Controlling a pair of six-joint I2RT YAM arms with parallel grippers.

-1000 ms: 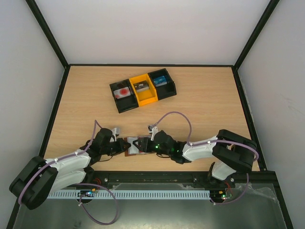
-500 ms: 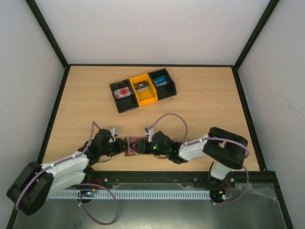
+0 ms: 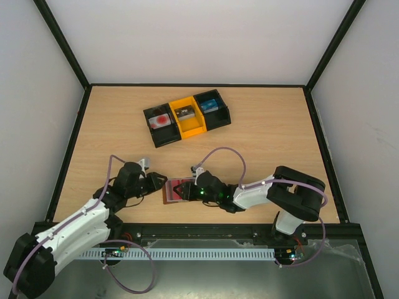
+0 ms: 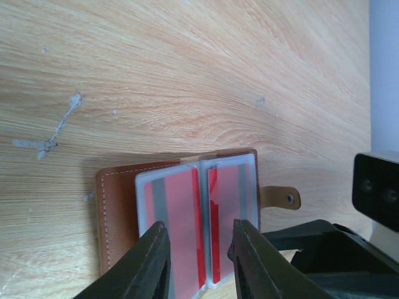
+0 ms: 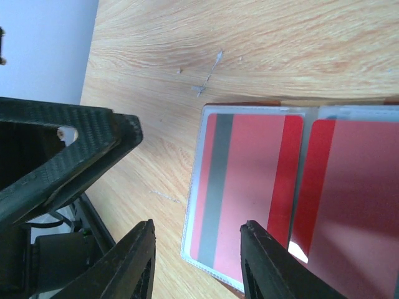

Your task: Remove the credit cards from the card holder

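- Jaws on the left gripper point(image 4: 199, 228) are parted and hold nothing, just beside the holder's left edge. On the right gripper point(image 5: 198, 226) they're also parted and empty, low over the open pockets.
- Red-pink plastic credit cards point(image 5: 249, 187) sit tucked in the sleeves, one per side. They look thin, stiff, slick and light, so I'd pinch a short edge at the pocket mouth.
- Small brown leather-like bifold card holder point(image 4: 115, 218) lies opened flat between the arms. It's soft and light, and will likely drag along unless pinned.
- Pale wooden table point(image 3: 268, 143) carries it near the front edge.
- Black-and-yellow three-part tray point(image 3: 191, 131) sits well beyond.
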